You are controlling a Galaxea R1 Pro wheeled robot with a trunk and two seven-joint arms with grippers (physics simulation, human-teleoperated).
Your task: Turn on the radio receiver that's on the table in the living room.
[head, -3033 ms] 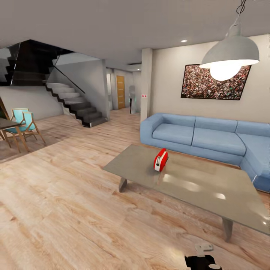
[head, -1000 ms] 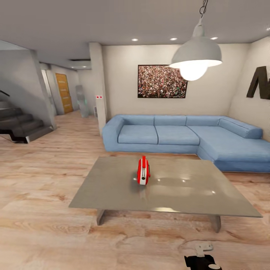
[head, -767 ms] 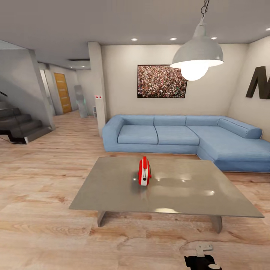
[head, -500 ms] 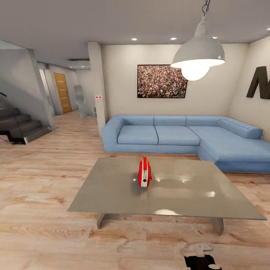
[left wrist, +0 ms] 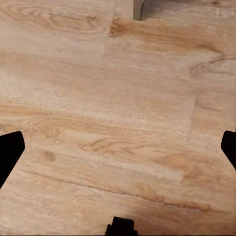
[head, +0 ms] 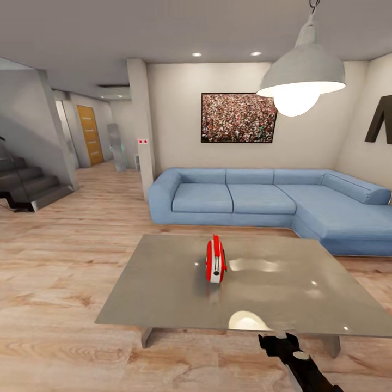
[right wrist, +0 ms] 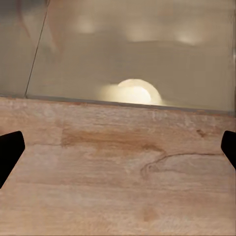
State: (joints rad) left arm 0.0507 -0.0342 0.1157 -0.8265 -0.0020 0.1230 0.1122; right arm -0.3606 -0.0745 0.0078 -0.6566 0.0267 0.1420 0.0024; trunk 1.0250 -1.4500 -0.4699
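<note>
Head view: one radio (head: 215,260) is standing on edge mid-desk (head: 163,288), well apart from every rim, narrow white band facing the camera, so the dial side isn't readable. One desk, one sofa (head: 261,201) behind it, one lamp (head: 301,76) overhead, one picture (head: 238,117) on the wall. Right arm is poking in at the lower edge just short of the near desk rim; its end effector (head: 279,343) is too foreshortened here to read the jaw gap.

Left wrist view: camera is looking down at plank floor (left wrist: 108,123), one grey desk leg (left wrist: 139,9) at the frame edge. Two black fingertips (left wrist: 10,150) are sitting at opposite frame edges, so the left end effector is spread wide, holding nothing.

Right wrist view: near desk rim (right wrist: 128,102) is crossing the frame, lamp glare on the top, floor on the near side. Fingertips (right wrist: 10,147) are again far apart, wide and empty.

Step, my read: approach phase, reach started. Next move needs the base closer to the desk, then the right arm extending over the top to the radio's switch face.
</note>
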